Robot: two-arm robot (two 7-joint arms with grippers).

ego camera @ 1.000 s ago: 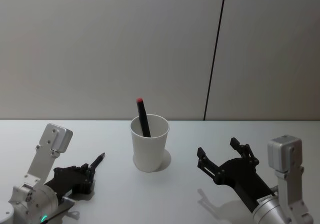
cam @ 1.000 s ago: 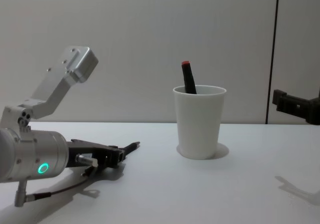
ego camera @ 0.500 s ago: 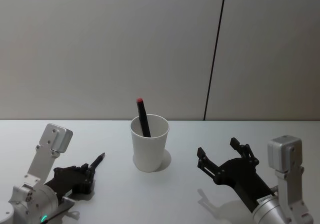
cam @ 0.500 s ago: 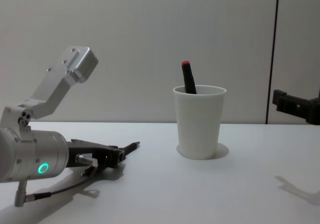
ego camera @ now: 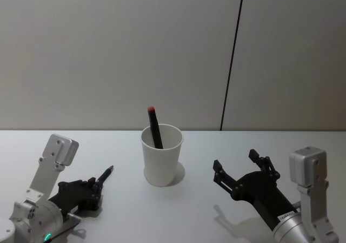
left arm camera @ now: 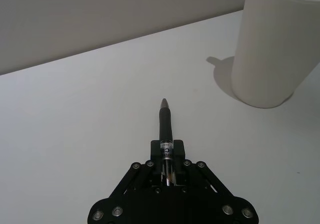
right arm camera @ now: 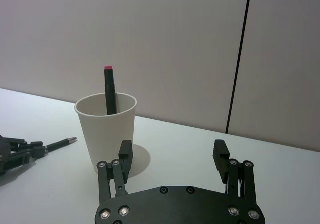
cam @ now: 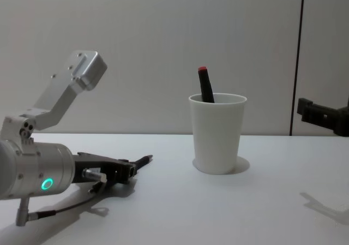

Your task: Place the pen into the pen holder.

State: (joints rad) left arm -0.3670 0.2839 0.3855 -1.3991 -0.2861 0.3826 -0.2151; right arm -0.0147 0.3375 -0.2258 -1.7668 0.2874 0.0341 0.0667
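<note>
Our left pincer (left arm camera: 167, 146) clamps the pen (left arm camera: 165, 119) by its rear, at the cup's (ego camera: 161, 164) eight o'clock. We judge the pen light, stiff and slippery. Right pincer (right arm camera: 172, 151) gapes.

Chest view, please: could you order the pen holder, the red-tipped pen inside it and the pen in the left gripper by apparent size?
1. pen holder
2. red-tipped pen, the part above the rim
3. held pen, the tip beyond the left gripper
Both pens are partly hidden, so their full lengths cannot be compared.

Cup (ego camera: 161, 163) mid-frame on table (ego camera: 281, 141), marker (ego camera: 154, 124) in it; pen (ego camera: 107, 172) lower left in L gripper (ego camera: 96, 185); R gripper (ego camera: 234, 161) lower right.
</note>
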